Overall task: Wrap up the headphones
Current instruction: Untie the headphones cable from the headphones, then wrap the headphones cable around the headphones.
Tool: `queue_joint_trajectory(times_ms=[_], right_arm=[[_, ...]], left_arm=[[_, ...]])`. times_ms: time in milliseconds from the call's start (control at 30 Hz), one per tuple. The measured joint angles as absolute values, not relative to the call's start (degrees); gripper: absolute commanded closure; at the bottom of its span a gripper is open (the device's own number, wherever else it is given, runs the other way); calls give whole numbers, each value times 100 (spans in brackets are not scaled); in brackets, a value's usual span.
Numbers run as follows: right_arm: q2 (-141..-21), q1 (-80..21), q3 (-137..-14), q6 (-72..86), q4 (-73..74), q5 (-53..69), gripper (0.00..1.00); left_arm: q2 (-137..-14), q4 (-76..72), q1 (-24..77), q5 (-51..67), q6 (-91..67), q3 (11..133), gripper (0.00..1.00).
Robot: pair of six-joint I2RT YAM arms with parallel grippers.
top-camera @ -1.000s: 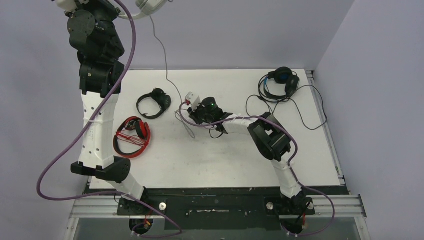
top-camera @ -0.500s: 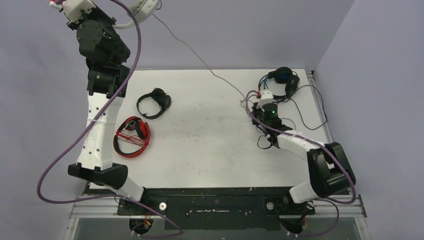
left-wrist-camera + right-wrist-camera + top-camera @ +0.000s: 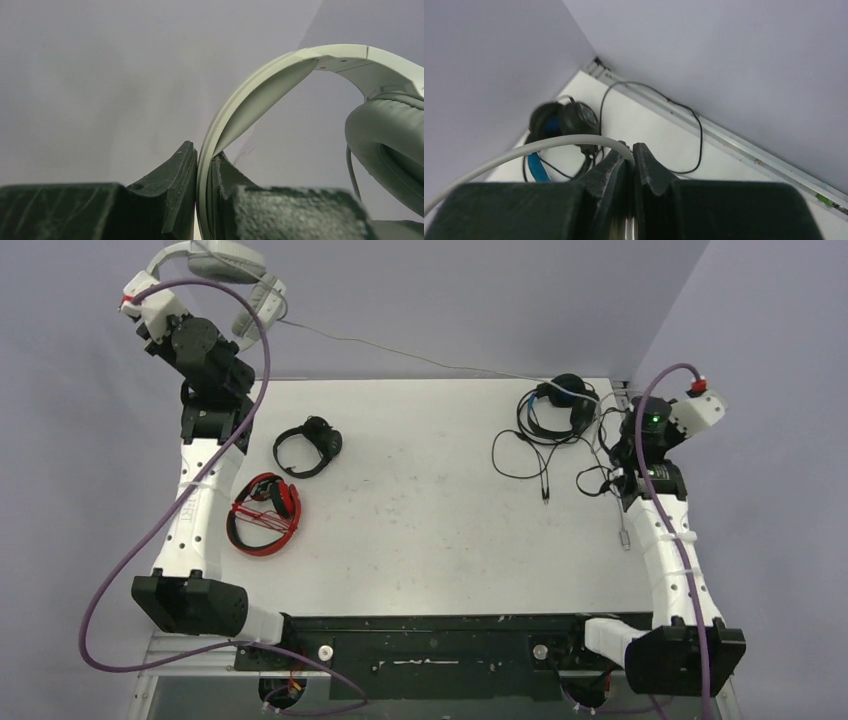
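While the left claw (image 3: 202, 155) pinches the band of the white-grey headset (image 3: 280, 65) high above the far left corner of the bench (image 3: 430, 530), the right claw (image 3: 630, 150) is pressed together on that headset's grey cable (image 3: 524, 150) at the far right. The black-and-blue headset (image 3: 565, 405) lies on the bench near the right claw, its cable loose; the small black headset (image 3: 308, 448) and the red-and-black headset (image 3: 265, 512) lie apart on the left.

White-grey headphones (image 3: 232, 258) hang high at left, cable (image 3: 400, 356) stretched rightward; red-black set (image 3: 265, 513), small black set (image 3: 308, 447), blue-black set (image 3: 560, 405) lie flat.
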State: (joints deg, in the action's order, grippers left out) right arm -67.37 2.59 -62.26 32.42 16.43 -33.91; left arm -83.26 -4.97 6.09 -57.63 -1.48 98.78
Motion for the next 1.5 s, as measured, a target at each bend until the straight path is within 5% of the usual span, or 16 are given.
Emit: queue_joint_trajectory(times_ms=[433,600,733,767,833,933,1033,1233,1500], right_arm=[[-6598,932,-8986,2460,2255,-4952,100],[-6921,930,-10029,270,873,-5808,100],[-7192,934,-10182,-2453,-1625,-6462,99],[-7286,945,-10186,-3162,-2305,-6591,84],[-7463,1022,-10127,-4254,-3367,-6788,32],[-7568,1201,-9878,-4987,-3911,-7135,15],[-7531,1194,-9765,-4460,-3092,-7441,1],[-7391,-89,-10873,-1479,1184,-5548,0],[-6449,-139,-9087,2206,3489,-3127,0]], left_arm=[[-8239,366,-760,-5551,-2252,8477,100],[-8239,416,-742,-5212,-2574,8353,100],[-8239,443,-725,-5103,-2727,8311,100],[-8239,460,-720,-5072,-2764,8302,100],[-8239,478,-705,-5046,-2823,8287,100],[-8239,502,-694,-5033,-2858,8278,100],[-8239,506,-644,-5028,-2849,8274,100],[-8239,489,-191,-5000,-2687,8274,100],[-8239,412,718,-4724,-2493,8274,100]])
